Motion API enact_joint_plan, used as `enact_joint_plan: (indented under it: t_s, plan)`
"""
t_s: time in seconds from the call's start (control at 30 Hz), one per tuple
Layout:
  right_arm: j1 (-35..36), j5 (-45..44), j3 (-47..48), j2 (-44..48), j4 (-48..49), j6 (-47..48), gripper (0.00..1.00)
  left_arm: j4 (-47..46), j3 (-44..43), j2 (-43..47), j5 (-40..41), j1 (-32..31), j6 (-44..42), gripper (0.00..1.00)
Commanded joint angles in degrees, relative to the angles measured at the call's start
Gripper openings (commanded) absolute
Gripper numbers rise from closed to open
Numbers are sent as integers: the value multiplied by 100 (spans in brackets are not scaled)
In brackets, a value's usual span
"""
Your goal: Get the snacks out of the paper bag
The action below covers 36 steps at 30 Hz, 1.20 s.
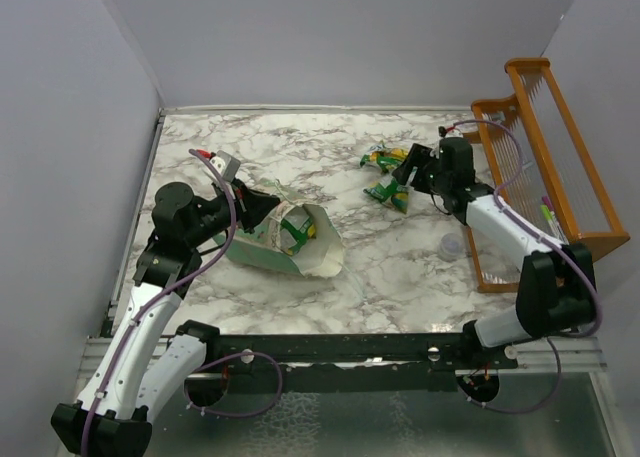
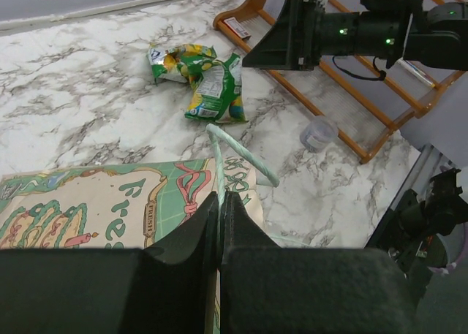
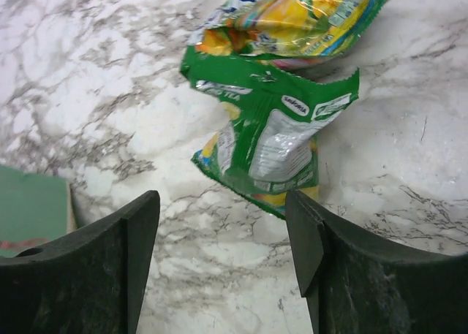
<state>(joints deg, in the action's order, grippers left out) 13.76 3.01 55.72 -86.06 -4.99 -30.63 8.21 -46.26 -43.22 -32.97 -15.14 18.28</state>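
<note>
The left gripper point(image 2: 221, 202) is pinched fully shut on the twisted handle point(image 2: 241, 155) of the paper bag point(image 2: 110, 210). The bag lies on its side on the marble table point(image 1: 300, 147), with its open mouth toward the right arm. The right gripper point(image 3: 221, 217) stands wide open with nothing between its fingers, hovering beside the near green packet point(image 3: 274, 140). That one touches the far packet point(image 3: 292, 20), and both lie on the table well apart from the bag. A third packet point(image 1: 296, 233) shows inside the bag's mouth.

The snacks look light, crinkly and slippery, and probably crush easily, so a flat sealed edge or corner seems the best place to pinch. The thin bag would likely slide, so the hold on its handle should steady it.
</note>
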Motion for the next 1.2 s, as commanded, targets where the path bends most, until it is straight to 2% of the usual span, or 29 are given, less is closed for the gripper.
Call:
enact_joint_plan:
  t_s: [0.0, 0.07, 0.17, 0.4, 0.53, 0.7, 0.8, 0.93, 1.03, 1.1, 1.17]
  plan:
    - [-18, 962, -358, 945, 375, 904, 71, -291, 101, 92, -384, -16, -95, 0]
    - [13, 1833, -667, 1255, 763, 995, 71, -316, 128, 96, -352, -15, -92, 0]
    - [250, 2639, -1103, 1719, 1254, 1145, 72, -282, 113, 97, -231, -15, -165, 0]
    - [1777, 2634, -1822, 2722, 1799, 2013, 76, -234, 62, 61, -19, -16, -194, 0]
    - [2492, 2501, -1982, 2818, 2033, 2435, 76, -220, 20, 6, 35, -16, -138, 0]
    - [3276, 2468, -1978, 2577, 2482, 3171, 75, -162, -107, -21, 28, -16, -28, 0]
    - [3759, 2001, -1920, 2241, 2694, 3732, 74, -129, -193, 1, 32, -15, 18, 0]
    - [4057, 1416, -1664, 1602, 2872, 4327, 70, -134, -255, 26, 15, -11, 107, 0]
    - [4084, 982, -1389, 1158, 2916, 4472, 62, -119, -298, 35, -6, -13, 130, 0]
    - [4108, 776, -1202, 857, 2901, 4599, 53, -109, -330, 34, -16, -16, 132, 0]
    - [4162, 590, -1080, 584, 2954, 4755, 50, -108, -348, 37, -27, -16, 144, 0]
